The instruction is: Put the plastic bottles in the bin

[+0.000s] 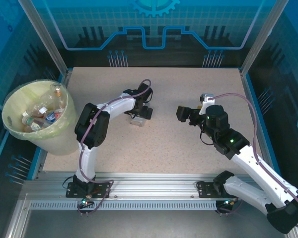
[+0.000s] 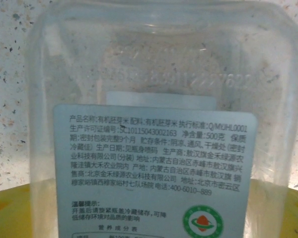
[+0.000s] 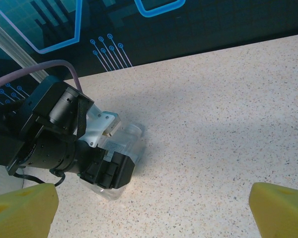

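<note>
Clear plastic bottle [image 1: 137, 121]: between left gripper [image 1: 140, 115] fingers, pinch or gap not discernible; bin [image 1: 57, 140] well to its left.

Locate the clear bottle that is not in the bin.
In the top view the bottle lies on the table, left of centre, at the tip of the left gripper, well right of the bin and across from the right gripper.

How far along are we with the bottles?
Done: several plastic bottles lie in the pale yellow-green round bin. In hand: the left gripper is on a clear plastic bottle with a white label; grip unconfirmed. Remaining: binning it. The right gripper hangs open.
</note>
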Robot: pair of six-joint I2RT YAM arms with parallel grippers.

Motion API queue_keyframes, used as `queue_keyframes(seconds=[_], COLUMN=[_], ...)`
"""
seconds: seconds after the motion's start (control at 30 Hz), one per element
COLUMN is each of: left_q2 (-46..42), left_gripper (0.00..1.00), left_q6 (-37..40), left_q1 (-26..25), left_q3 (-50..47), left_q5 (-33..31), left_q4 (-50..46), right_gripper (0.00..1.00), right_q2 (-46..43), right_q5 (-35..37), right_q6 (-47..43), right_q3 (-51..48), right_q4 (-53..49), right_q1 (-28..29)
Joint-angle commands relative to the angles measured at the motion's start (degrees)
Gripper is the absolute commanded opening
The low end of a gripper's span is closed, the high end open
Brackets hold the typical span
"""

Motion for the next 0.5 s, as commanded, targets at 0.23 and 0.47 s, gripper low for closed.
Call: queue_keyframes(seconds=[0.23, 0.47], left_q2=[-10.1, -27.2], left_gripper=[0.71, 0.71], left_q6=[0.5, -0.3], left_q1=[0.4, 0.4], left_q3=[-5.2, -11.3], left_q5=[0.8, -2.1], left_q4=[2.7, 2.9], right_gripper=[1.0, 1.0], right_q2=[0.0, 2.6], right_q5=[1.1, -0.7], right_q6=[-0.8, -1.2], right_q3=[-1.0, -0.6], right_q4=[1.1, 3.8], right_q1=[-0.8, -0.9])
